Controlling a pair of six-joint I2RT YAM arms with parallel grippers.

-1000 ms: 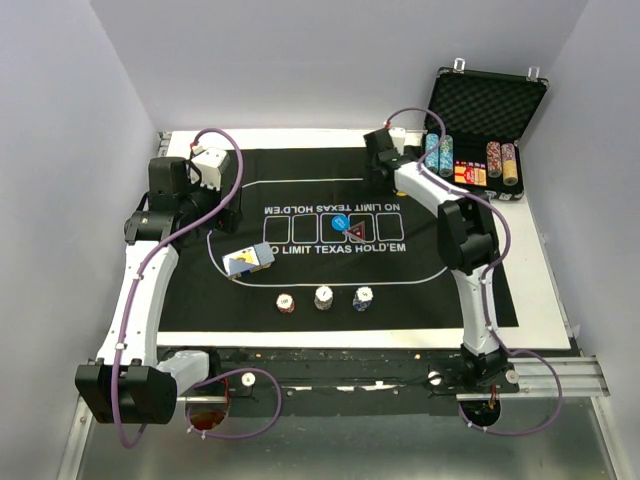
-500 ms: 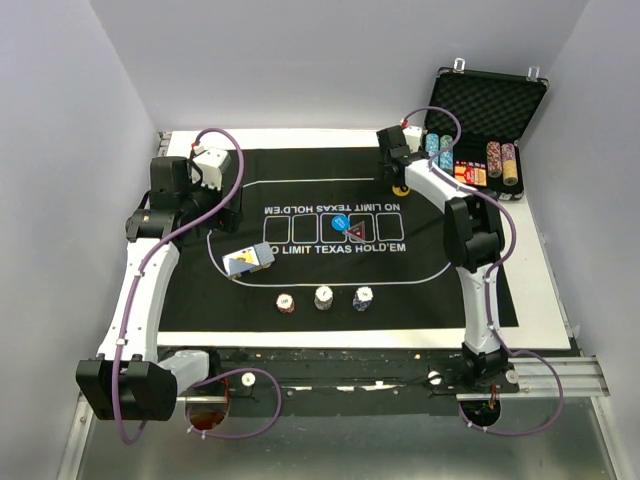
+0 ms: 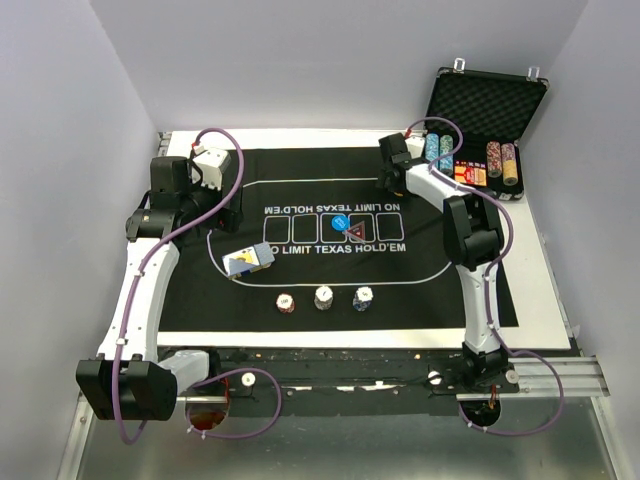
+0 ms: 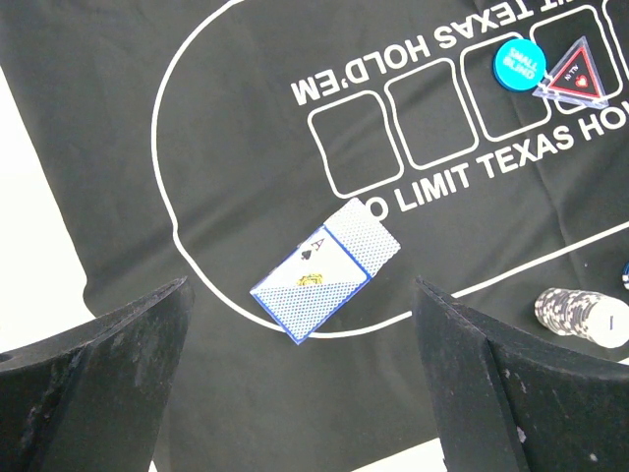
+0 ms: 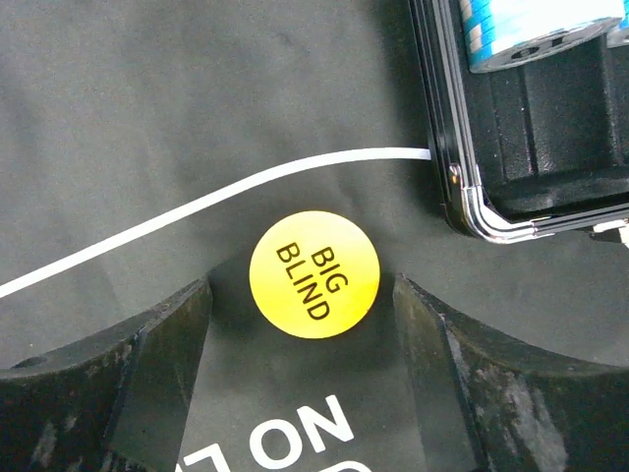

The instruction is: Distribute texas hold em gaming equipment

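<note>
A yellow BIG BLIND disc (image 5: 314,274) lies flat on the black mat, between the spread fingers of my right gripper (image 5: 303,290), which is open around it without gripping. From above, the right gripper (image 3: 393,178) is at the mat's far right, next to the case. The blue-and-white deck box (image 4: 327,270) lies on the mat's white line. My left gripper (image 4: 300,295) hovers open above the box (image 3: 248,261). A blue SMALL BLIND disc (image 3: 340,222) sits in a printed card box. Three chip stacks (image 3: 324,297) stand in a row near the front.
An open black case (image 3: 487,105) at the far right holds more chip stacks (image 3: 438,152); its metal corner (image 5: 462,197) lies just right of the yellow disc. A red triangular marker (image 4: 575,74) touches the blue disc. The white table edge (image 4: 39,226) shows left of the mat.
My right gripper has shifted right toward the case and come down around the yellow disc. The left arm, deck box and chip stacks have not moved.
</note>
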